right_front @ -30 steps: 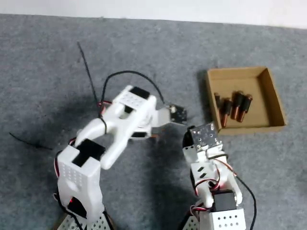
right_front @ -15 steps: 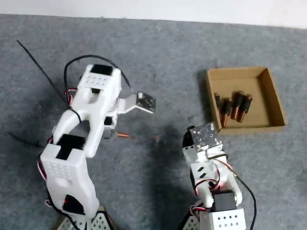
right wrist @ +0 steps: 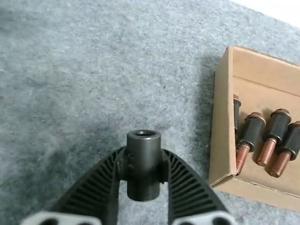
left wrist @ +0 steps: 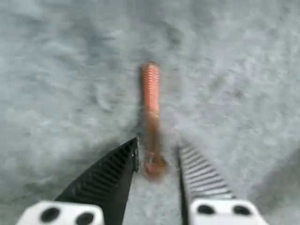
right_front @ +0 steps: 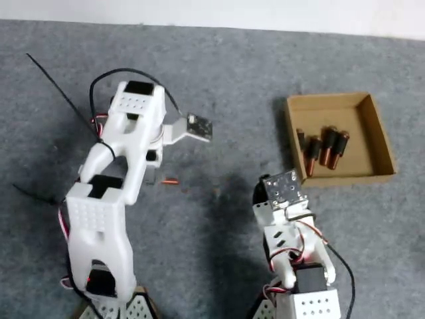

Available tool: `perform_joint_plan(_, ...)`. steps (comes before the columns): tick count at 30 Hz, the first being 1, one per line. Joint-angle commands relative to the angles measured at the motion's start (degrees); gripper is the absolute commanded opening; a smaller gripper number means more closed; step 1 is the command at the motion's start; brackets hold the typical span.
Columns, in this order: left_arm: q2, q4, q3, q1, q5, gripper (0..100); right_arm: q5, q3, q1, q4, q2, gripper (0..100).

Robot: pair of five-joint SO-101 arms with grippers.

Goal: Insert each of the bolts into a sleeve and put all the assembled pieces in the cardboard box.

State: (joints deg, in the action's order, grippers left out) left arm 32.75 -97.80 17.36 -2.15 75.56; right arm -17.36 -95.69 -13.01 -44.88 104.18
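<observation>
A copper bolt (right_front: 170, 181) lies flat on the grey carpet left of centre. In the left wrist view the bolt (left wrist: 151, 103) points away from my left gripper (left wrist: 157, 151), whose open fingers flank its head without clamping it. From above, the left gripper (right_front: 151, 175) hangs just left of that bolt. My right gripper (right wrist: 143, 158) is shut on a dark sleeve (right wrist: 143, 140), held upright with its bore facing up. The cardboard box (right_front: 327, 98) at the right holds several assembled pieces (right_front: 322, 149); they lie side by side (right wrist: 267, 145) against the box's wall (right wrist: 220, 112).
The right arm (right_front: 285, 219) stands low at centre right, a short way from the box's near left corner. A thin black cable tie lies on the carpet at the far left. Bare carpet (right_front: 226, 100) stretches between the arms and the back edge.
The left arm swung from the middle of the table to the left and is still moving, with its gripper opening at the bolt. The right arm kept still with the sleeve.
</observation>
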Motion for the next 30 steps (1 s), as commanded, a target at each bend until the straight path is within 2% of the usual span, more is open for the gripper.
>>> perform_joint_plan(1, 1.10, -0.97, 8.66, 0.31, -7.03, 16, 0.35, -1.10, 0.66, 1.98, 1.19, 0.5)
perform_joint_plan(4, 2.07, -0.97, 12.88, 0.22, -14.42, 14, 0.35, -1.10, 0.66, 1.98, 1.19, 0.5)
perform_joint_plan(6, 2.15, -1.14, 15.25, -0.22, -24.62, 12, 0.35, -1.10, 0.66, 1.98, 1.19, 0.5)
perform_joint_plan(12, 2.15, -1.76, 15.78, 1.45, -69.63, 12, 0.35, -1.10, 0.66, 1.98, 1.19, 0.5)
perform_joint_plan(13, 2.15, -2.29, 15.34, 1.80, -76.13, 12, 0.35, -1.10, 0.66, 1.98, 1.19, 0.5)
perform_joint_plan(15, 1.80, -2.37, 13.85, 1.89, -84.22, 12, 0.35, -1.10, 0.75, 1.98, 1.19, 0.5)
perform_joint_plan(21, 1.80, -2.46, 13.05, -0.04, -97.49, 12, -1.41, -3.30, 2.24, 5.14, 1.19, 0.5)
perform_joint_plan(30, 0.84, -2.64, 12.70, -0.40, -99.60, 12, -1.49, -4.09, 2.42, 5.93, 1.19, 0.5)
